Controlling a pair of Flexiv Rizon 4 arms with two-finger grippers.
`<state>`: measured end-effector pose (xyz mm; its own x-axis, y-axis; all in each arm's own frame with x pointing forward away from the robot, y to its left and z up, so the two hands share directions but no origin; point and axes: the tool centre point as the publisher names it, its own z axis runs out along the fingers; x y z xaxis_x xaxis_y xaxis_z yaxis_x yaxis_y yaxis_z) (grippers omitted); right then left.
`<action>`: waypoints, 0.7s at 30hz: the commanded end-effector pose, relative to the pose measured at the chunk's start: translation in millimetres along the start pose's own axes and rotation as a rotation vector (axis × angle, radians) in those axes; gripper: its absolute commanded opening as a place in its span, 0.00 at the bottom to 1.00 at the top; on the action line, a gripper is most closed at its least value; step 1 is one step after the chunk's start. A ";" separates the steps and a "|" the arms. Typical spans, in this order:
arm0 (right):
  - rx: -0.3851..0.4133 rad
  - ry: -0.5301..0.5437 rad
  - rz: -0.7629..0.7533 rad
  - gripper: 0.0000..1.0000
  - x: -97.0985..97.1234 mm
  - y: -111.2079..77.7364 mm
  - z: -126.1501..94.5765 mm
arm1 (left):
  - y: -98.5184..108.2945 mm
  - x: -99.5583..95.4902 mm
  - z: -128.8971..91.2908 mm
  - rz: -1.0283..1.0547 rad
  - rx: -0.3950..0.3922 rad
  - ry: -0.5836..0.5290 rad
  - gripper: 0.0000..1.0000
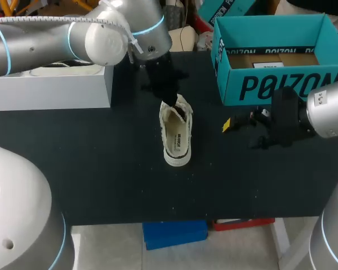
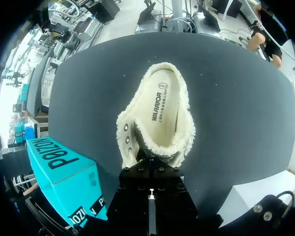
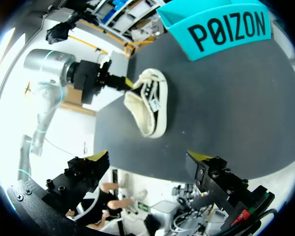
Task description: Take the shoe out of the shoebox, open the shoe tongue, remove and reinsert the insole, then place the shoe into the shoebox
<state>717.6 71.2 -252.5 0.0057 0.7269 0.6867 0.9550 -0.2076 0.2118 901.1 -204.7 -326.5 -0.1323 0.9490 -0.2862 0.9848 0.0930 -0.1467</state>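
Note:
A cream, fleece-lined shoe [image 1: 176, 135] with a black side and white sole lies on the black table, its printed insole [image 2: 164, 105] showing inside. My left gripper [image 1: 169, 103] is at the shoe's far end, shut on the fleecy tongue [image 2: 152, 152]; its tips are buried in the fleece. In the right wrist view the same shoe [image 3: 148, 103] lies ahead of my right gripper [image 3: 148, 160], whose fingers stand wide apart with nothing between them. In the head view that right gripper [image 1: 242, 132] hovers to the right of the shoe. The open teal shoebox [image 1: 281, 84] stands at the back right.
A white box [image 1: 50, 87] sits at the back left under my left arm. The teal shoebox [image 2: 64, 172] is beside my right gripper. Bare black tabletop [image 1: 112, 180] stretches in front of the shoe to the near edge.

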 end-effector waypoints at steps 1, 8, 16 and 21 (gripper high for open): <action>-0.001 -0.002 0.000 1.00 0.6 -0.2 0.6 | 3.1 -4.3 14.1 0.002 0.024 0.000 0.00; -0.001 -0.002 0.000 1.00 0.6 -0.2 0.6 | -4.8 -1.1 28.9 -0.002 0.070 -0.003 0.00; -0.001 -0.002 0.000 1.00 0.6 -0.2 0.6 | -13.0 0.0 5.2 0.061 0.014 0.013 0.00; -0.001 -0.002 0.000 1.00 0.6 -0.2 0.6 | -23.7 5.9 -17.6 0.070 0.008 0.003 0.15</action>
<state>717.6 71.2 -252.5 0.0058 0.7269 0.6867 0.9550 -0.2077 0.2118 888.5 -211.3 -326.7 -0.0638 0.9551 -0.2893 0.9865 0.0166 -0.1628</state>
